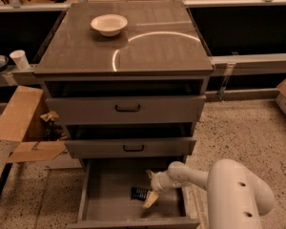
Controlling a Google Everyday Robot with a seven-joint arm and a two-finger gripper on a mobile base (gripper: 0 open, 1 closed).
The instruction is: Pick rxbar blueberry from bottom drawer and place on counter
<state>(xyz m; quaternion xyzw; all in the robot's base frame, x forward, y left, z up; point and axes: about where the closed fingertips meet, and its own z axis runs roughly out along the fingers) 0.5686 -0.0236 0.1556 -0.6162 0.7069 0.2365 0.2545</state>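
The bottom drawer [105,194] is pulled open and shows its flat grey floor. The rxbar blueberry [139,193], a small dark flat bar, lies on that floor right of centre. My gripper [150,187] reaches down into the drawer from the right on the white arm [219,185]. Its pale fingers [150,199] stand apart on either side of the bar's right end. The bar rests on the floor. The counter [148,51] is the glossy grey-brown cabinet top with a curved light streak.
A white bowl [108,24] sits at the counter's back left. Two shallower drawers with black handles [127,108] stand slightly open above. An open cardboard box [24,123] lies on the floor to the left. A paper cup [20,59] stands on the left bench.
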